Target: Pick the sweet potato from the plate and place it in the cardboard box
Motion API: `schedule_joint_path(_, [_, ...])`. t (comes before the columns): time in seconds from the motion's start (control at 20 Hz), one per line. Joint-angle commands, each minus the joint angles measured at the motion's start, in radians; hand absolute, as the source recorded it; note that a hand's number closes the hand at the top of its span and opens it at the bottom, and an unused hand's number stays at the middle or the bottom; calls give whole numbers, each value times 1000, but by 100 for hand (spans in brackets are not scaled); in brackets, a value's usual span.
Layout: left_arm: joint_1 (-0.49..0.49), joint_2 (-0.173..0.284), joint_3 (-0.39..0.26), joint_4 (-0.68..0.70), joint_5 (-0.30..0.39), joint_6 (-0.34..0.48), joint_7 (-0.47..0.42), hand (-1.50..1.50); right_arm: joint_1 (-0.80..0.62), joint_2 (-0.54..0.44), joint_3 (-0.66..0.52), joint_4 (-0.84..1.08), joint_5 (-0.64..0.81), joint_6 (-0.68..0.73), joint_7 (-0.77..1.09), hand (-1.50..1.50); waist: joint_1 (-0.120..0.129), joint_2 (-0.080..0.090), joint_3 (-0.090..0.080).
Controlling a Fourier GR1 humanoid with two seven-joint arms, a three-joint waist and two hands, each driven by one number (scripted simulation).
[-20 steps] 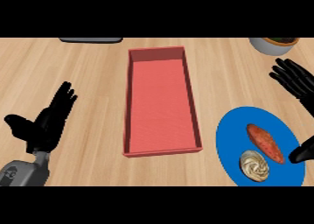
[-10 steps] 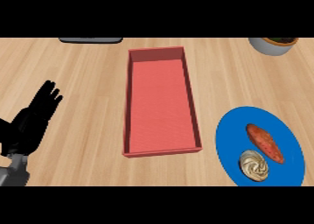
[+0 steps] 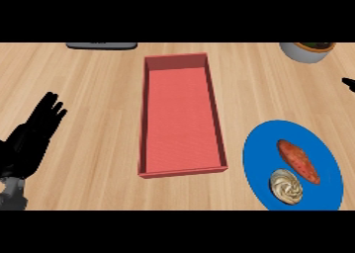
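Fingertips (image 3: 353,84) of the right hand barely show above and to the right of the round blue plate (image 3: 262,158); whether they are spread or curled, I cannot tell. Left of the plate, and left of the long red open-topped box (image 3: 181,114), the left hand (image 3: 30,141) rests with fingers straight and spread, holding nothing. On the plate lies the reddish-brown elongated sweet potato (image 3: 297,160), its long axis running from upper left to lower right, just above a pale swirled pastry (image 3: 286,186). By position, the right hand is nearer. Nothing lies inside the box.
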Motion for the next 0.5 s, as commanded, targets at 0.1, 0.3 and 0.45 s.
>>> schedule_joint_path(0.1, [4,-4,-4,-50,-11,16,42,0,-53,-73,147,17,228,39,-78,-150,8,3,-1])
schedule_joint_path(0.3, [-22,-23,34,44,-11,-26,13,0,-16,-17,215,-45,306,-1,-7,-150,-23,1,-2])
schedule_joint_path(0.45, [-23,3,60,28,-17,-42,19,0,-89,0,267,40,330,77,26,-150,-8,3,-3])
